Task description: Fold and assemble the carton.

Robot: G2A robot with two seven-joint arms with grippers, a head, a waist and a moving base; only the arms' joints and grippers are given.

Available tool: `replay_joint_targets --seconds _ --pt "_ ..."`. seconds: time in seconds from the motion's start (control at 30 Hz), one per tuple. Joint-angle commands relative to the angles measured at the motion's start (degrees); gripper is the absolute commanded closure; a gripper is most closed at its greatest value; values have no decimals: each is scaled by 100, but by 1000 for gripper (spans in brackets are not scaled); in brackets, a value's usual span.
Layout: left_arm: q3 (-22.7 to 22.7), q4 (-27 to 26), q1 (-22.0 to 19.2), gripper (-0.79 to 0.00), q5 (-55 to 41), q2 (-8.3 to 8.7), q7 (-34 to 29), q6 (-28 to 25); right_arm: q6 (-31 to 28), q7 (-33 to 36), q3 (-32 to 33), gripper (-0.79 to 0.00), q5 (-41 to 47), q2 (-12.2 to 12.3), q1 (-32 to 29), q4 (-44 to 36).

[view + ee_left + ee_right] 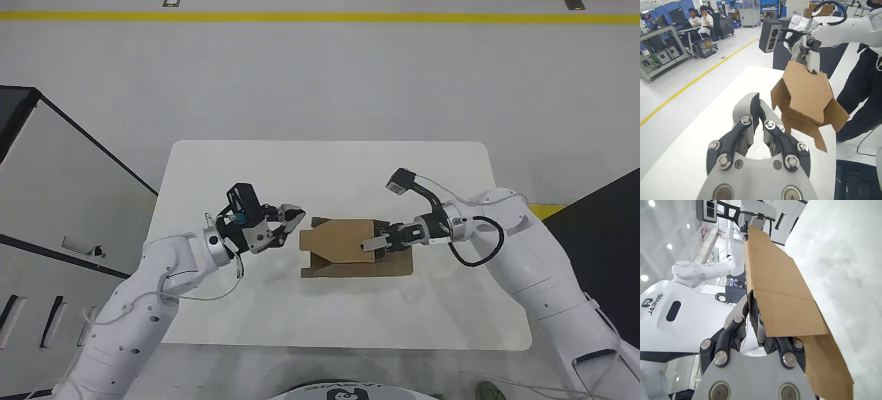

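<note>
A brown carton [345,240] hangs partly opened over the middle of the white table, its flaps loose at both ends. My right gripper [372,244] is shut on a panel at its right end. From the left wrist view this gripper [813,71] pinches the far upper edge of the carton [806,98]. In the right wrist view the fingers [751,313] clamp the cardboard [780,285], which stretches away from them. My left gripper [298,214] sits just left of the carton, not touching it. Its own view shows it [758,108] shut with nothing in it.
The white table [200,300] has bare surface on all sides of the carton, with rounded corners and a near edge close to the robot. A white cabinet [30,140] stands off the table's left side.
</note>
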Motion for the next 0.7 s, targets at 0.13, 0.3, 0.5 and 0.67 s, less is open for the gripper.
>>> replay_joint_targets --seconds 0.13,0.3,0.5,0.67 --pt "-160 -40 124 0 -17 21 24 21 -28 40 158 0 298 23 -67 57" --pt "-240 -43 183 0 -55 28 74 51 -21 48 291 0 603 37 -105 71" --pt "-237 -45 186 0 -58 26 73 72 -21 48 291 0 603 37 -105 71" --pt "-183 -136 216 0 -16 16 43 160 -19 -184 389 0 649 49 -240 -52"
